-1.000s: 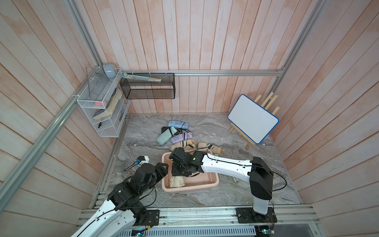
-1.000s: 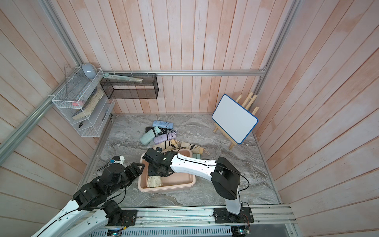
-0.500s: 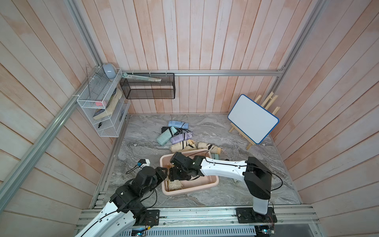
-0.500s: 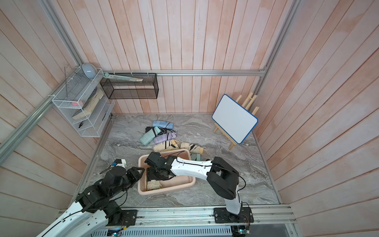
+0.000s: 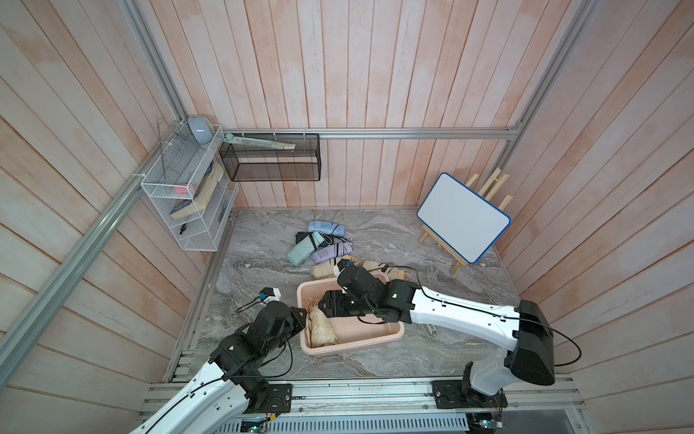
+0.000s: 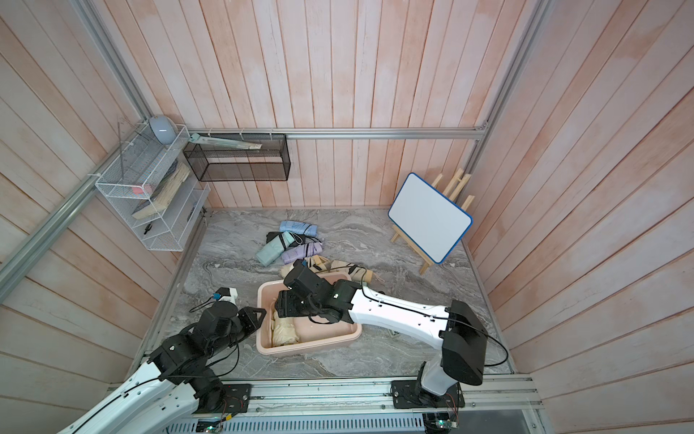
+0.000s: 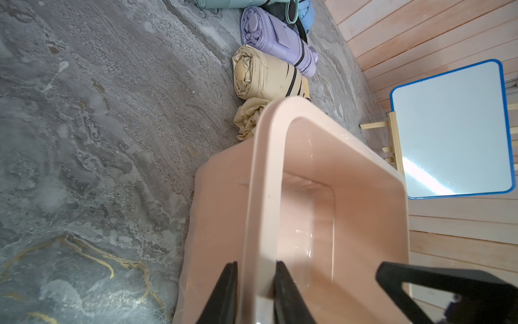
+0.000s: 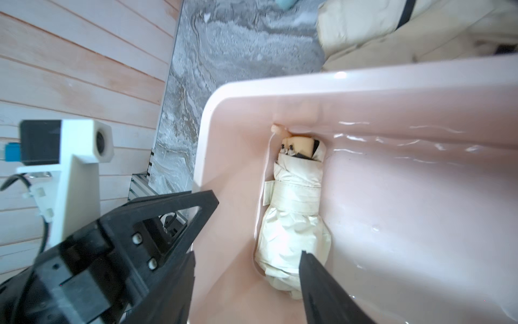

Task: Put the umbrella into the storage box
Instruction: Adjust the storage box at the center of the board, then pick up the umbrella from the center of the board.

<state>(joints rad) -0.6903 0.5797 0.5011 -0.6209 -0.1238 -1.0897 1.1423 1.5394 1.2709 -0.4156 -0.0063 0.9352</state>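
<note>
Umbrella (image 8: 294, 213) is lying loose in box (image 8: 364, 84), just ahead of R claw (image 8: 246, 294), whose jaws are standing apart. L claw (image 7: 256, 265) is pinching box rim; only L wrist view is showing that. Top views are leaving R jaws hard to make out.

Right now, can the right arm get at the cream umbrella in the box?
Probably yes: the right gripper hangs open over the cream umbrella in the storage box, nothing between them.
</note>
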